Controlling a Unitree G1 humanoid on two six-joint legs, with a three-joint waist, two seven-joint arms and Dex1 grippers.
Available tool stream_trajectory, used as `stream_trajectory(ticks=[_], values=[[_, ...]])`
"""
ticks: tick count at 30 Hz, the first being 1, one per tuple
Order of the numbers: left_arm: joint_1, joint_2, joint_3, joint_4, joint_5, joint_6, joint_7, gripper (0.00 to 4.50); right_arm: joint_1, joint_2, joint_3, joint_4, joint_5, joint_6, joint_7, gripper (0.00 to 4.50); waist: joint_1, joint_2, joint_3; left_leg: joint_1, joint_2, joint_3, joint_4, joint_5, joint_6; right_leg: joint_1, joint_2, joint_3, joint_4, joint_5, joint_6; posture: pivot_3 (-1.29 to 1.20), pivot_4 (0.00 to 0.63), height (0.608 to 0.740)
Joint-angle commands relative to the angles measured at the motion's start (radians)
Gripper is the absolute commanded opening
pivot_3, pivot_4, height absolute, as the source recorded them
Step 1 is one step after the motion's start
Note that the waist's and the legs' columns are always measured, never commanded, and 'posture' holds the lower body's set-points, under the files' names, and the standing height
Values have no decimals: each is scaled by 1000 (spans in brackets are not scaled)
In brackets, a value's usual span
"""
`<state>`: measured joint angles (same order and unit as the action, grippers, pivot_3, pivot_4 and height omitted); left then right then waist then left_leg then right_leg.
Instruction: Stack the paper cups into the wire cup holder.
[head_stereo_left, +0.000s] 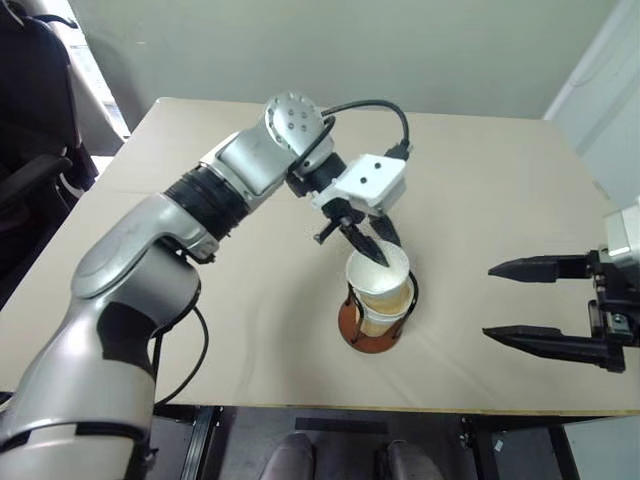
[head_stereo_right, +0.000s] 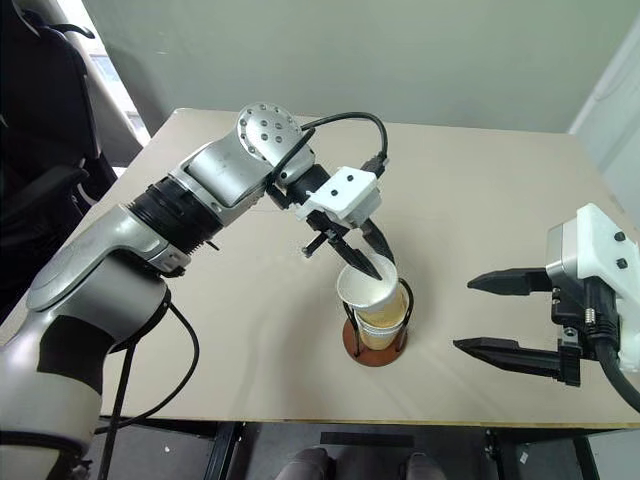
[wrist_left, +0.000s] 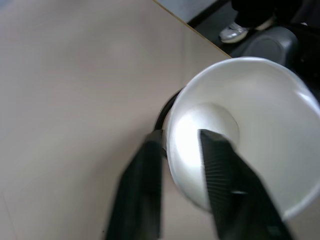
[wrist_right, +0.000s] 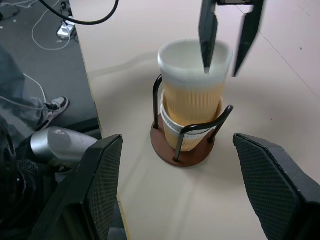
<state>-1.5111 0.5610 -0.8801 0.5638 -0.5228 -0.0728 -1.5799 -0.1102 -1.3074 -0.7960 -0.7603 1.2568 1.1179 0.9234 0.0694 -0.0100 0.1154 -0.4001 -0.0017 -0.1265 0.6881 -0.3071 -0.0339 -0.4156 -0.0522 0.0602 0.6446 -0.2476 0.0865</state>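
A paper cup (head_stereo_left: 378, 272), ribbed tan outside with a white rim, sits on top of another like it (wrist_right: 186, 131) inside the wire cup holder (wrist_right: 184, 156). The holder's reddish-brown base and black wire loops stand near the table's front edge. My left gripper (head_stereo_left: 388, 250) reaches down from the left onto the top cup. It is open, with one finger (wrist_left: 220, 180) inside the cup and the other (wrist_left: 142, 190) outside the rim. To the right of the holder hangs my right gripper (head_stereo_left: 488, 300), open and empty, pointing at the cups.
The tan table (head_stereo_left: 200, 330) has bare surface behind and to the left of the holder, and its front edge runs just below it. A black chair (head_stereo_left: 30, 180) stands off the left side. A person's shoe (wrist_right: 56, 105) and cables lie on the floor.
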Motion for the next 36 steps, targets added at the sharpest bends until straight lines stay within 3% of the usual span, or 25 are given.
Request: stream_trajectory(ticks=[1, 5, 6, 11, 16, 20, 24, 30, 36], values=[[7, -14, 56, 1, 38, -9, -35, 2868, 5, -18, 8, 5, -34, -28, 24, 3574, 1, 0, 0, 0, 0, 0, 1, 0, 0, 0, 0, 0, 0, 0, 0, 0, 150, 740], [19, -39, 142, 36, 78, 3, -35, 4369, 6, -17, 31, 14, -56, -48, 42, 3574, 1, 0, 0, 0, 0, 0, 3, 0, 1, 0, 0, 0, 0, 0, 1, 0, 150, 740], [13, -45, 186, 65, 89, 10, -32, 4475, 6, -16, 41, 20, -68, -55, 48, 3574, 1, 0, 0, -1, 0, 0, 3, 0, 1, 0, 0, 0, 0, 0, 1, 0, 150, 740], [43, 59, 384, 158, 121, 87, -24, 4475, 54, -5, 49, 101, -195, -102, 121, 3574, -7, 1, 0, 0, 0, 1, 4, -1, 1, 0, 0, 1, 0, 0, 2, 0, 150, 740], [256, 346, 540, 77, 129, 255, -29, 4475, 184, 71, -28, 220, -344, -203, 266, 3574, -30, 6, -4, 3, 1, 4, -2, 0, 1, -1, 2, 1, 0, -1, 2, 0, 150, 740], [428, 467, 675, 41, 102, 382, 5, 4475, 270, 117, -74, 324, -482, -327, 354, 3574, -10, 5, -4, 2, -1, 0, -1, 0, 2, -2, 0, 0, -2, -1, 2, 0, 150, 740], [647, 578, 809, -27, 79, 480, 35, 4475, 356, 166, -142, 365, -517, -359, 429, 3574, -7, 3, -5, 2, -2, -3, 0, 0, 2, -1, -1, -1, -3, -2, -1, 0, 150, 740], [942, 642, 1012, -253, -46, 654, 35, 4475, 419, 182, -198, 351, -491, -319, 492, 3574, -12, 2, -4, 13, -1, -1, -2, 1, 1, 8, 0, 0, 0, -4, -4, 0, 150, 740], [1109, 642, 1142, -397, -94, 724, 87, 4475, 392, 143, -143, 392, -514, -334, 499, 3574, -22, 1, -4, 28, -2, 1, -6, 1, 1, 21, 3, 1, 1, -12, -19, 0, 150, 740]])
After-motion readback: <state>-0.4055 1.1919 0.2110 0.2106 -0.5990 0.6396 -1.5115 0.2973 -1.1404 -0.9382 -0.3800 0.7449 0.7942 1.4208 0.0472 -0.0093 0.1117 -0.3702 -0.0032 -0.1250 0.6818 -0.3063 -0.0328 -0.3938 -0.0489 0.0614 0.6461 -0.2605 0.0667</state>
